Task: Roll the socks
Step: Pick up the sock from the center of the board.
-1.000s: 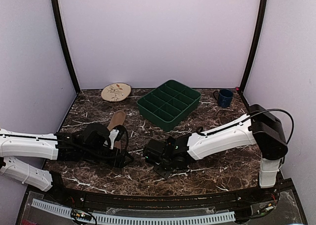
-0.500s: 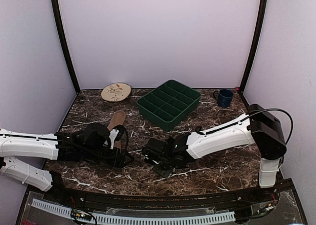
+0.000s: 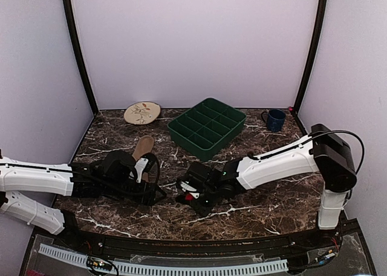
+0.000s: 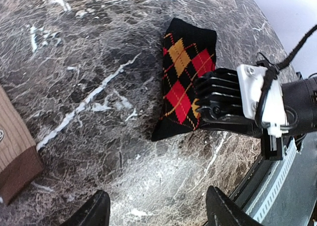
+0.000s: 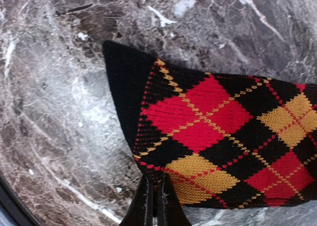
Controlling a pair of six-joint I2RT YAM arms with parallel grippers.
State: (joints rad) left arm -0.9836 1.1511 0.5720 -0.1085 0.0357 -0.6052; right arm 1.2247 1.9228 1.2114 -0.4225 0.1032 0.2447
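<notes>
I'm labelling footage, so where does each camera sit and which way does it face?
Top external: above, behind the bases, facing down over the table; left arm and right arm show.
Left wrist: on the left arm, facing the argyle sock and tan sock; own open jaws at bottom.
Right wrist: on the right arm, close over the argyle sock; own jaws shut on its edge.
Shared: both wrist views show the argyle sock; the left also shows the right jaws.

Knitted cloth argyle sock (image 5: 208,117) on glossy veined marble table (image 5: 54,137)
</notes>
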